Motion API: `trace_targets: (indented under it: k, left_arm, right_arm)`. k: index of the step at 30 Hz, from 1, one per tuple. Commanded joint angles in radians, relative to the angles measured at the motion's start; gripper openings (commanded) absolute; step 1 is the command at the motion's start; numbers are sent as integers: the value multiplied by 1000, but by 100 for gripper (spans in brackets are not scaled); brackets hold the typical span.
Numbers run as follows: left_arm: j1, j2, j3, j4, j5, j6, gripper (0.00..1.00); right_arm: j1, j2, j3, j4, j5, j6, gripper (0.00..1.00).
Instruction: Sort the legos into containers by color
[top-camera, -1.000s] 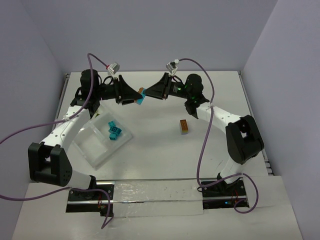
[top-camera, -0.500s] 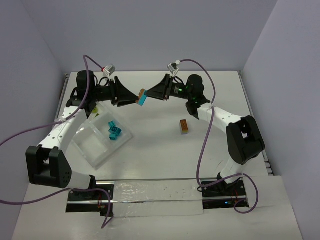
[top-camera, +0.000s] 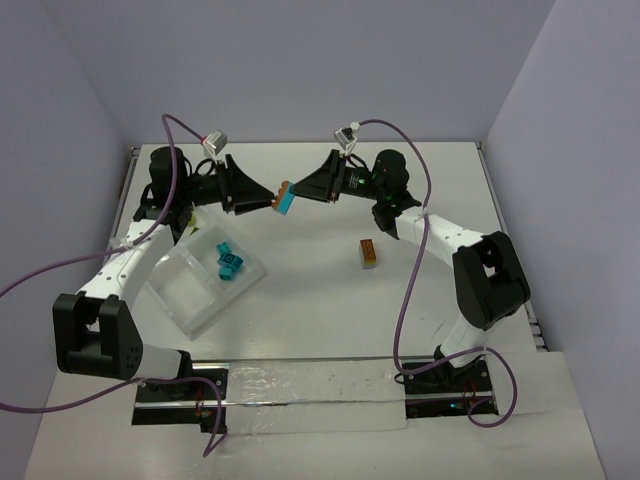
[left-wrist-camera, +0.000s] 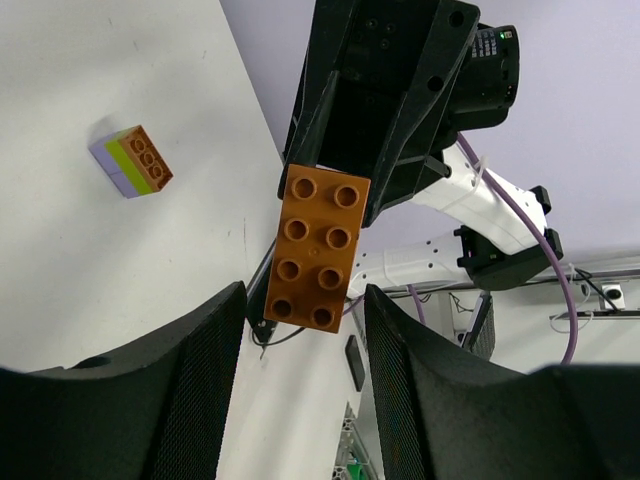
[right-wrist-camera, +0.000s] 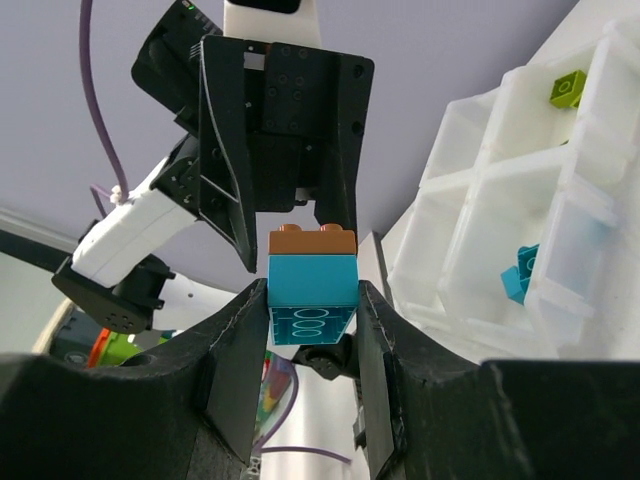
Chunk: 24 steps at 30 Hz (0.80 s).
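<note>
- Above the far middle of the table, the two arms meet nose to nose, with a two-brick stack in the air between them.
- Right gripper: its fingers are clamped against both sides of the teal brick, the half of the stack on its own side.
- The orange brick is clipped to the teal one and points toward the left arm, studs facing the left wrist camera.
- Left gripper: about half open, one finger on each side of the orange brick with a visible gap at both sides, holding nothing.
- The tray lies on the left of the table, turned corner-on to the arms and well apart from the held stack.
- A few teal bricks lie in the tray compartment nearest the table's middle.
- Two lime bricks lie in another compartment.
- A second stack, orange over lime and purple, rests on the table right of centre, touched by neither arm.
</note>
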Motion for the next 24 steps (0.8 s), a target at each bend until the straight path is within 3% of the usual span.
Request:
trace_targets:
  k: [1, 16, 21, 24]
  left_arm:
    - [-1, 3, 5, 138, 53, -16, 57]
    - [-48, 22, 41, 147, 88, -2, 50]
    - [-48, 21, 39, 164, 89, -15, 40]
    - [-50, 22, 39, 175, 90, -24, 27]
  right_arm:
    - [-6, -28, 39, 89, -50, 36, 0]
    - [10, 0, 72, 103, -82, 52, 0]
    - [12, 4, 77, 103, -85, 52, 0]
    - [11, 4, 75, 103, -84, 54, 0]
